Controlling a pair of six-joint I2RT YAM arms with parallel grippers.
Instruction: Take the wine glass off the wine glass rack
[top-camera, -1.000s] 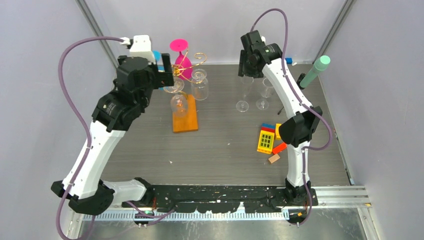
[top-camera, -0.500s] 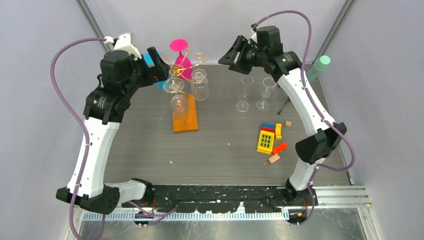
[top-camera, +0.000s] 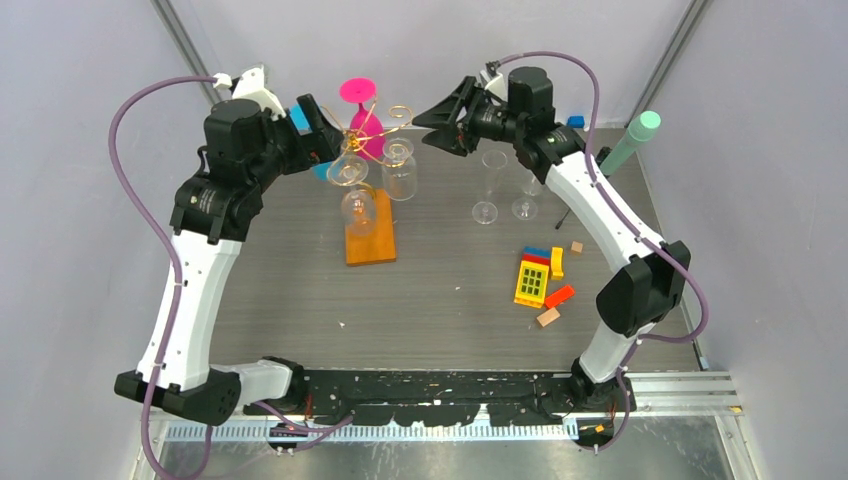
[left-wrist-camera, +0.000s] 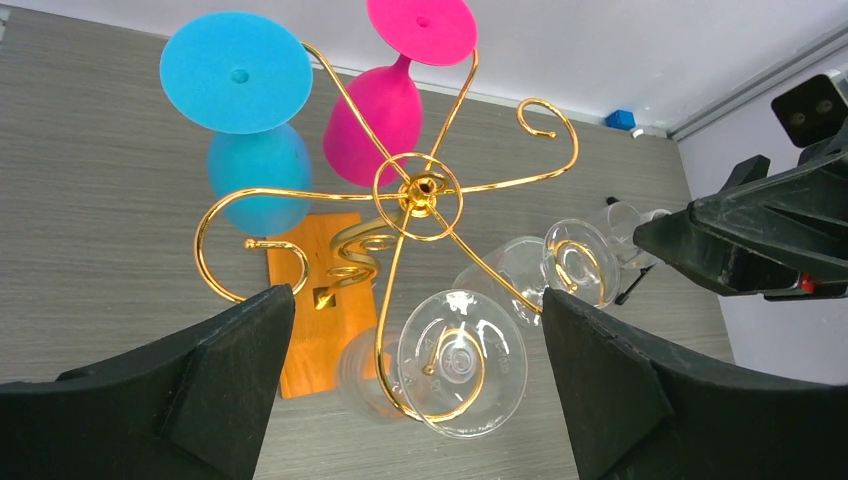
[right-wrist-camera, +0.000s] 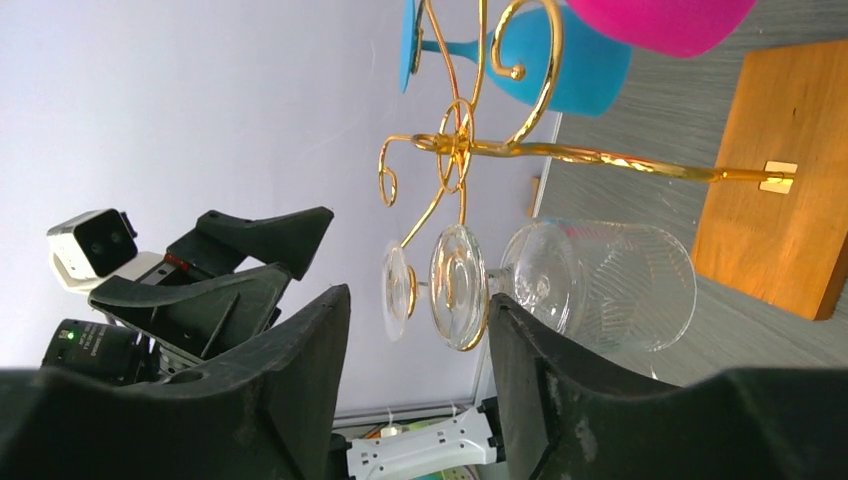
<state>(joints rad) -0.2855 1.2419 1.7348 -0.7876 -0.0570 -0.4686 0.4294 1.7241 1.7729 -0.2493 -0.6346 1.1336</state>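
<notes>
The wine glass rack (top-camera: 369, 238) stands on its orange-brown base at the far left-centre of the table (top-camera: 450, 310), gold scroll arms spreading from the central post. Four glasses hang from the arms, bowl down. A pink glass (top-camera: 366, 128) is on the far side and a blue glass (left-wrist-camera: 258, 170) on the left, largely hidden in the top view by the left arm; a near clear glass (top-camera: 358, 207) hangs over the base and a right clear glass (top-camera: 398, 168) beside it. The left gripper (top-camera: 322, 138) hovers just left of the scrolls, jaws spread wide with nothing in them, the rack's hub framed between its fingers in its wrist view. The right gripper (top-camera: 430, 124) hangs just right of the top scrolls, apart from the wire, jaws partly open and holding nothing; the feet of both clear glasses show through its gap. Well to the right a clear flute (top-camera: 489, 185) and a second stemmed glass (top-camera: 530, 185) stand upright, the right arm crossing the latter. A black tripod with a mint-green tip (top-camera: 640, 128) leans at the far right, and coloured toy blocks (top-camera: 535, 278) lie nearer, right of centre
</notes>
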